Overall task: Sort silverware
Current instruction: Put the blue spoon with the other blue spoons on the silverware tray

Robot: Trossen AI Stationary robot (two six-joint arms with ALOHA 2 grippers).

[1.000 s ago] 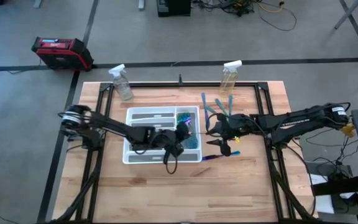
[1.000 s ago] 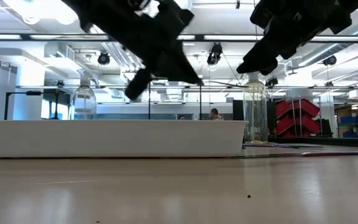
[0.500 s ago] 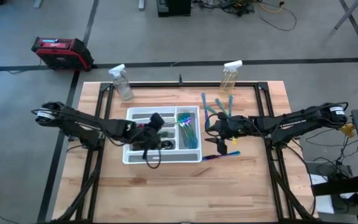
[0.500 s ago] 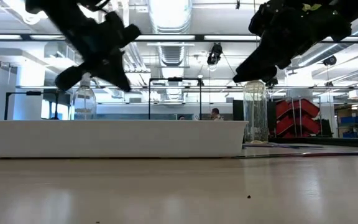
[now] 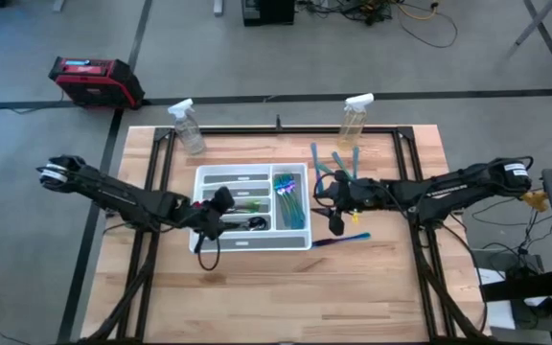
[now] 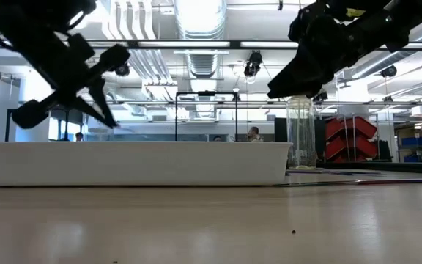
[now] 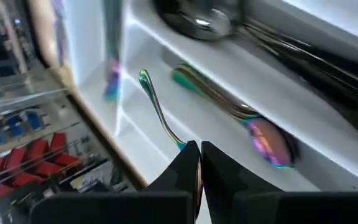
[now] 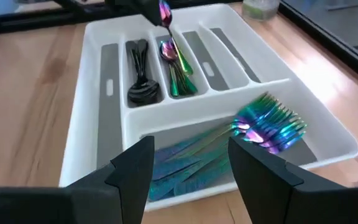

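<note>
White tray (image 8: 328, 134), iridescent teal-purple forks (image 8: 269, 127), black spoons (image 8: 143, 90), rainbow spoons (image 7: 263, 134), pale striped wood table (image 5: 372, 287), red case (image 5: 94, 81).

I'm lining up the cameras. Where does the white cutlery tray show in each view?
High view: white cutlery tray at table centre.
Low view: its long white wall across left and middle.
Left wrist view: its white dividers across centre and right.
Right wrist view: the whole tray.
Shared landmark: iridescent spoons in one slot, hidden in the low view.
</note>
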